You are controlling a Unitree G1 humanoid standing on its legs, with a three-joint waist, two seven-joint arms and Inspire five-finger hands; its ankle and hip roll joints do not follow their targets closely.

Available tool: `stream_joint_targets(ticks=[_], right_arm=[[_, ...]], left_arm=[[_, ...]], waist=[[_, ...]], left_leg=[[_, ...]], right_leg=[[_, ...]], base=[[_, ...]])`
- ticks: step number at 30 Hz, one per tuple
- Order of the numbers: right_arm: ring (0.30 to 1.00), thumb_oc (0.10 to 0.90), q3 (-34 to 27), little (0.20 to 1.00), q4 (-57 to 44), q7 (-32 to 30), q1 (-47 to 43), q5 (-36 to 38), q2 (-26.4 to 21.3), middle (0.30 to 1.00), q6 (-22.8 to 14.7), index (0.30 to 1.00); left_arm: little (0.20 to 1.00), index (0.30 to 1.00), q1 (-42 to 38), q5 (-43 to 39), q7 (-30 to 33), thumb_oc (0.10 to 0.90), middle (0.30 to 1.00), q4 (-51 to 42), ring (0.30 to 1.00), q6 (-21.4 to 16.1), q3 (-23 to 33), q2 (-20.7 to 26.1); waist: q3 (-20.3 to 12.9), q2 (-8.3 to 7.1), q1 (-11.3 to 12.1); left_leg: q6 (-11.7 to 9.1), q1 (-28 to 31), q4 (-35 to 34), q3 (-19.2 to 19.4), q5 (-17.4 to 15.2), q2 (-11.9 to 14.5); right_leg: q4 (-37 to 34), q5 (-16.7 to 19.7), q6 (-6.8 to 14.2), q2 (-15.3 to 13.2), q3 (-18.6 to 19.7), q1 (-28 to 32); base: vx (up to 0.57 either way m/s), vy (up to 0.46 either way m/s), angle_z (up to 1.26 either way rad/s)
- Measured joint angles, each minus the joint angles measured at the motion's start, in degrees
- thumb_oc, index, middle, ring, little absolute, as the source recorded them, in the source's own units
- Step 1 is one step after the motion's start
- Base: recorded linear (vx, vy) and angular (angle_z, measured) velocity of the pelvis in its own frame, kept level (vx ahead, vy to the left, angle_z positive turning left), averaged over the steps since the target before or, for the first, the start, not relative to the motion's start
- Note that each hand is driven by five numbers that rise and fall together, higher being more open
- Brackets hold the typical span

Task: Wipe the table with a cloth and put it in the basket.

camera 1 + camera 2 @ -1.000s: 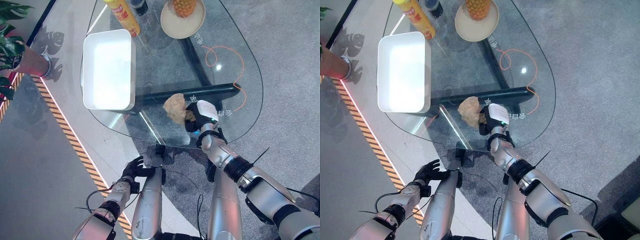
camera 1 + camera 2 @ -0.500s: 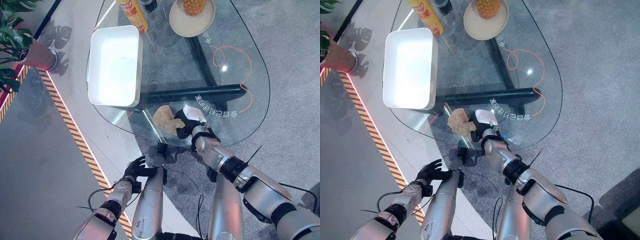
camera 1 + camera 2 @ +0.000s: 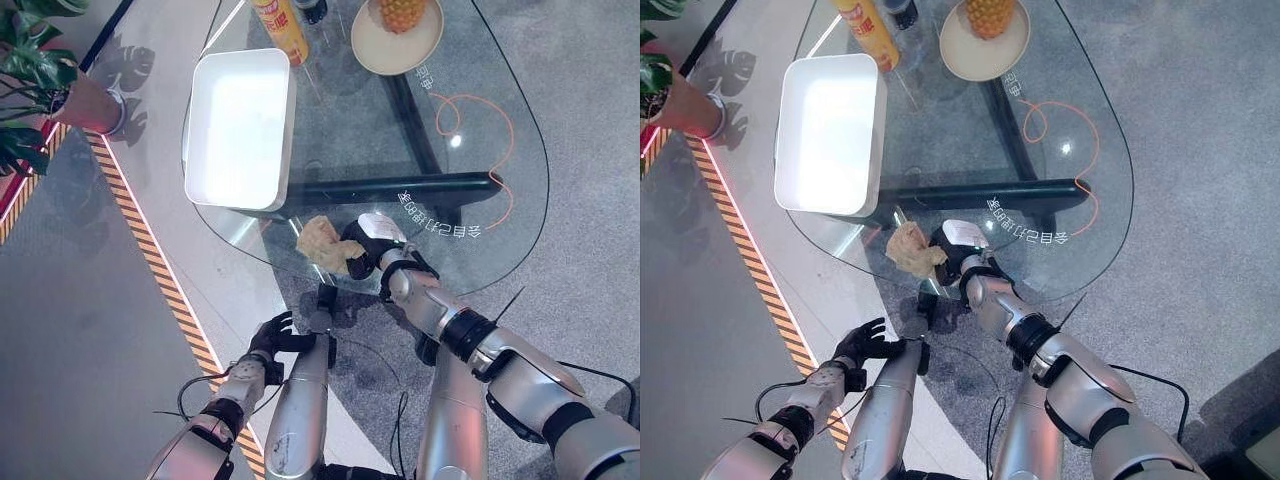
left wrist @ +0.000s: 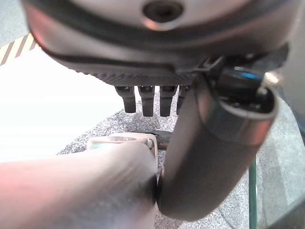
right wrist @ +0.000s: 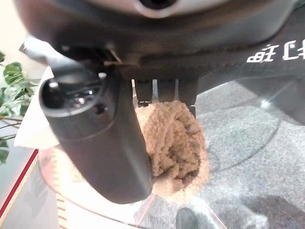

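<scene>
A crumpled tan cloth [image 3: 319, 240] lies on the glass table [image 3: 500, 240] near its front edge. My right hand [image 3: 366, 245] rests beside it with its fingers and thumb curled onto the cloth [image 5: 177, 145]; the thumb [image 5: 102, 143] presses against the fabric. A white rectangular basket [image 3: 238, 128] stands on the table's left part, well behind the cloth. My left hand [image 3: 270, 337] hangs below the table's front edge, over the floor, with its fingers [image 4: 145, 101] relaxed and holding nothing.
At the table's far end stand a yellow bottle [image 3: 281, 27], a dark bottle [image 3: 311, 9] and a plate with a pineapple [image 3: 397, 30]. A potted plant [image 3: 45, 85] stands on the floor at the left, beside a striped floor strip [image 3: 150, 260].
My right hand has dragged the cloth leftward along the table's front edge. The camera has shifted too. The left hand stays put.
</scene>
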Motion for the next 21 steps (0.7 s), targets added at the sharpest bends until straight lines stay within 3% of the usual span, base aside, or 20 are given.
stream_joint_targets(ticks=[2, 5, 10, 14, 21], right_arm=[[0.3, 0.1, -0.06, 0.2, 0.2, 0.04, 0.0, 0.0, -0.01, 0.3, -0.02, 0.3], [0.3, 0.1, -0.15, 0.2, 0.36, -0.2, -0.17, 0.07, -0.05, 0.3, -0.03, 0.3], [0.3, 0.1, -0.98, 0.2, 1.41, -3.93, -0.75, 1.71, -0.06, 0.3, -1.21, 0.3], [0.3, 0.1, -5.16, 0.2, 6.41, -9.36, -2.87, 5.37, -0.28, 0.3, -3.21, 0.3], [0.3, 0.1, -11.36, 0.2, 11.88, -16.38, -5.95, 9.04, -6.57, 0.3, -3.43, 0.3]], left_arm=[[0.9, 0.9, -0.16, 0.01, 0.0, 0.8, 0.9, -0.16, 0.9, 0.0, -0.04, 0.0], [0.9, 0.9, -0.24, 0.01, 0.0, 0.8, 0.9, -0.33, 0.9, 0.0, -0.71, 0.0], [0.9, 0.9, -0.29, -0.04, -0.05, 0.8, 0.9, -0.36, 0.9, -0.07, -1.31, 0.0], [0.9, 0.9, -0.28, -0.03, -0.08, 0.8, 0.9, -0.33, 0.9, -0.17, -1.39, 0.01], [0.9, 0.9, -0.41, -0.9, -0.1, 0.8, 0.9, -0.43, 0.9, -0.87, -1.23, 0.26]], waist=[[0.0, 0.0, -0.03], [0.0, 0.0, 0.0], [0.0, 0.0, 0.08], [0.0, 0.0, 0.14], [-0.02, 0.03, -0.01]], left_leg=[[0.17, -0.04, 0.12, 0.04, 0.43, -0.07], [-1.79, -0.22, 0.06, 0.04, 1.98, -0.18], [-1.93, -0.24, 0.38, 0.03, 2.1, -0.59], [-1.57, -0.15, 0.08, -0.17, 1.72, -0.38], [0.07, -1.95, 1.9, -0.08, 0.54, -0.27]], right_leg=[[-0.27, 0.08, 0.13, 0.01, 0.08, 0.1], [-0.31, 0.19, 0.71, -0.15, 0.11, 0.14], [0.44, 0.02, 0.96, -0.76, 0.1, 0.14], [0.76, -0.25, 0.48, -0.61, -0.09, 0.11], [-0.56, 0.27, 0.52, -0.65, -0.98, 0.12]], base=[[0.0, -0.001, -0.02], [0.01, 0.012, 0.04], [0.01, 0.008, 0.04], [0.0, -0.007, 0.01], [0.0, -0.006, 0.02]])
